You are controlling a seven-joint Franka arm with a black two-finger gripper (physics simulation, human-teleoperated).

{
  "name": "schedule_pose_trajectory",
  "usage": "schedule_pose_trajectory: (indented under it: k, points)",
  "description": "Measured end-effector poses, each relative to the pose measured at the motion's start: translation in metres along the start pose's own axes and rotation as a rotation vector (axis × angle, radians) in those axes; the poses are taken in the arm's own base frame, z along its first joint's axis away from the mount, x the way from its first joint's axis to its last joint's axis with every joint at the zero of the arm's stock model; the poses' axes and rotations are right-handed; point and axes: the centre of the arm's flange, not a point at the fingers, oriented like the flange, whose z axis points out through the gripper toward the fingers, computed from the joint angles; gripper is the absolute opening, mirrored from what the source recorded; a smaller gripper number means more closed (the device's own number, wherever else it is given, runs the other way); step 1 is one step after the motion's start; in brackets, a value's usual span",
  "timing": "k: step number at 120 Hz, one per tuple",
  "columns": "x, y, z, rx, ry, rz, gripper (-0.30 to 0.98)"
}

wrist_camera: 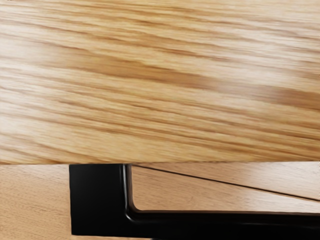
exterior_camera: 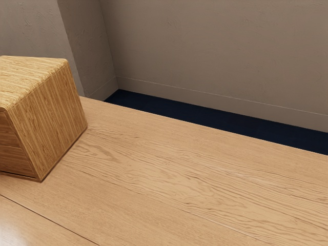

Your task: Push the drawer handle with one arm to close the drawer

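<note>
At the exterior view's left edge stands a wooden drawer cabinet [exterior_camera: 48, 120], partly cut off by the frame; its darker face [exterior_camera: 13, 160] has a horizontal seam. In the wrist view, the cabinet's grained wooden top [wrist_camera: 160, 85] lies close under my hand. A black drawer handle [wrist_camera: 97, 200] juts out from beneath the top's straight edge, its long bar running parallel to that edge. Between the edge and the bar I see tabletop, with no drawer interior in sight. How fully the drawer is shut I cannot tell.
The light wooden table [exterior_camera: 179, 174] spreads beside the cabinet toward the exterior view's right. Behind its far edge are a dark blue floor strip [exterior_camera: 205, 125] and a grey-brown wall [exterior_camera: 215, 51], with a wall corner behind the cabinet.
</note>
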Motion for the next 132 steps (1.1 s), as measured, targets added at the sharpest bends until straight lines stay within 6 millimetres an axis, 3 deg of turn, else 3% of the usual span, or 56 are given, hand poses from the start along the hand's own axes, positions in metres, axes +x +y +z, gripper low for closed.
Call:
schedule_pose_trajectory:
  k: [50, 88, 96, 110, 132]
  points:
    - [-0.006, 0.027, -0.009, -0.05, 0.045, 0.064, -0.1]
    - [-0.058, 0.047, -0.022, -0.104, 0.071, 0.086, -0.1]
    - [-0.071, 0.047, -0.035, -0.098, 0.085, 0.085, -0.1]
    - [-0.097, 0.058, -0.082, -0.052, 0.124, 0.089, -0.08]
    - [-0.116, 0.076, -0.136, -0.004, 0.133, 0.085, 0.31]
